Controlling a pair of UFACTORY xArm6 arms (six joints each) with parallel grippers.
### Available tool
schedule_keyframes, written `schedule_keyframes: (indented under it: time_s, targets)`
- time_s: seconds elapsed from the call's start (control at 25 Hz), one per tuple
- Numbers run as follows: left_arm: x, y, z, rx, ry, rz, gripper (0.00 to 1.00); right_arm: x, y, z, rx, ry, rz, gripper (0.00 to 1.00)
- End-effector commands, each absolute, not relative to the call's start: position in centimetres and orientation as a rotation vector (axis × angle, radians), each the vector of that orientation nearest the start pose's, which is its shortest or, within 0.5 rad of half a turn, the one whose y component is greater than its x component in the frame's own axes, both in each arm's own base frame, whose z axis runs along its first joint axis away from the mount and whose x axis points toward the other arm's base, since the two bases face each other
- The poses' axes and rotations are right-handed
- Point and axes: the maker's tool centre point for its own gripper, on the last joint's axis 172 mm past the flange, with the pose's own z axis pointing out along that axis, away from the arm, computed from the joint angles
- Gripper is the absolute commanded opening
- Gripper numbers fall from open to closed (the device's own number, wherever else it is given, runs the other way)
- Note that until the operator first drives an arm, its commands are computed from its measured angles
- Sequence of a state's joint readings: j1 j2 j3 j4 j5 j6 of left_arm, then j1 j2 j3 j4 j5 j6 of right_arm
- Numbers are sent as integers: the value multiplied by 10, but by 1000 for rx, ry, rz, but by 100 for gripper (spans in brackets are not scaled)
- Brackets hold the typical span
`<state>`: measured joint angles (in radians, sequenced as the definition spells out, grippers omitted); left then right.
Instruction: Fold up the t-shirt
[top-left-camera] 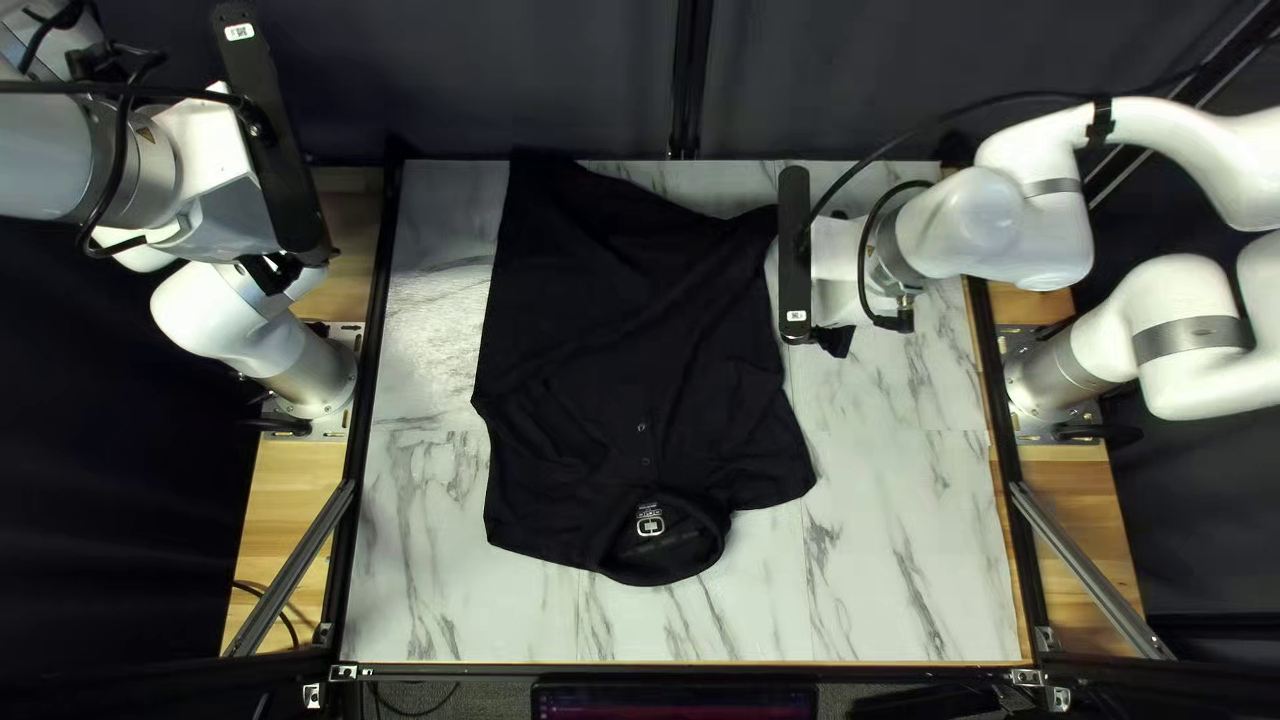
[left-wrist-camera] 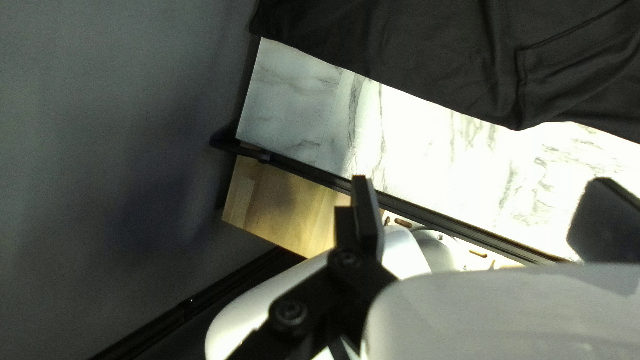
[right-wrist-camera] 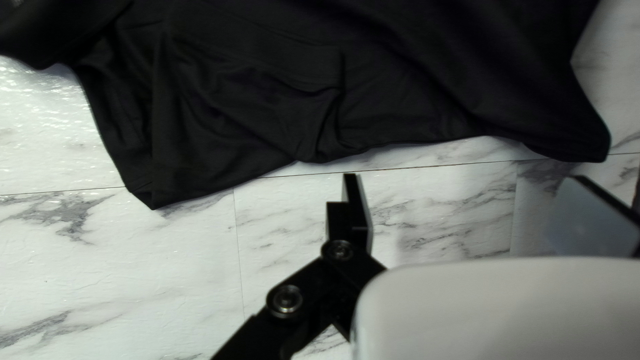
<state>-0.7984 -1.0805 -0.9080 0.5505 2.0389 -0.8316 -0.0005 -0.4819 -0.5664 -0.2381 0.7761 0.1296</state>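
the black t-shirt (top-left-camera: 587, 307) lies around the middle of the desk (top-left-camera: 907, 574), its long axis running near to far, collar (top-left-camera: 654, 575) toward the near edge and hem (top-left-camera: 590, 190) the far, with the right pincer (top-left-camera: 835, 340) spread wide just beside it and the left pincer (top-left-camera: 274, 275), likewise released, near the desk's left edge.

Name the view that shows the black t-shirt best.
The top left view: the t-shirt lies spread there almost in full, including its collar. The left wrist view shows only part of it along one side. The right wrist view shows folds and an edge on the opposite side, but cuts off the rest.
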Motion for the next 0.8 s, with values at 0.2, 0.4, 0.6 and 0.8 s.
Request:
schedule_keyframes:
  time_s: [0.2,0.4,0.6,0.8]
  targets:
    - [184,10,424,-2717,-339,-472,100,403,0,199,-3271,-136,-472,100]
    - [245,-55,391,-2729,-177,-528,100,416,64,172,-3246,-288,-435,100]
    - [291,-117,332,-2757,-76,-529,100,430,119,144,-3222,-376,-413,100]
    - [322,-168,274,-2793,-15,-520,100,438,166,118,-3189,-454,-429,100]
